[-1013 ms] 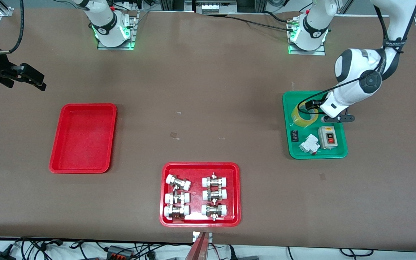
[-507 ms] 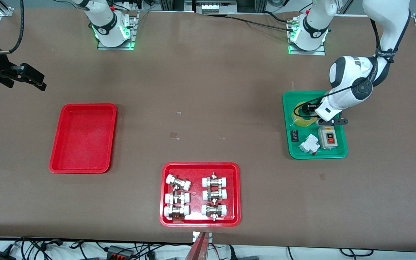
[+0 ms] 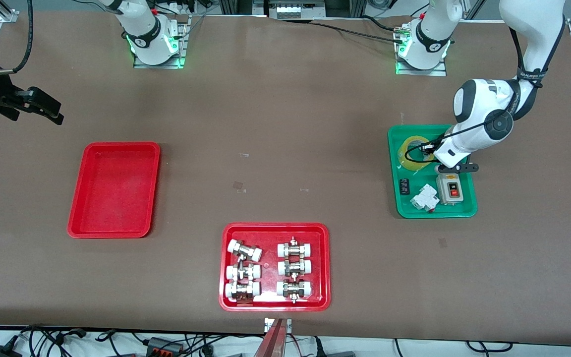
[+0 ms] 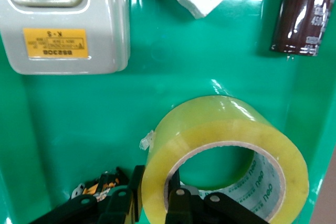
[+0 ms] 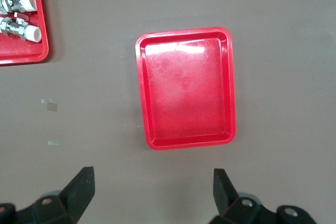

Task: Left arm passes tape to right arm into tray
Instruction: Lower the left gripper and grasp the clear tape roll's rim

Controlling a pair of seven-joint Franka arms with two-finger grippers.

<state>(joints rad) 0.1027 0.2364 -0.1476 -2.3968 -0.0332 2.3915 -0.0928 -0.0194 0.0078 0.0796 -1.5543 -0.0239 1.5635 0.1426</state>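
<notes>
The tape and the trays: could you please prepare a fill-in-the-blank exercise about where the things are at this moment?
1. The tape lies in the ____ tray.
2. One finger of the left gripper is inside the tape's ____, the other outside the roll's wall.
3. The right gripper has its fingers ____, and it hangs above the table.
4. The plain red tray holds ____.

Missing words: green; hole; open; nothing

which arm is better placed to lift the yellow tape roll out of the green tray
Left. Its end effector straddles the wall of the translucent yellow tape roll in the green plastic tray. The right end effector waits open above the plain red tray.
</notes>
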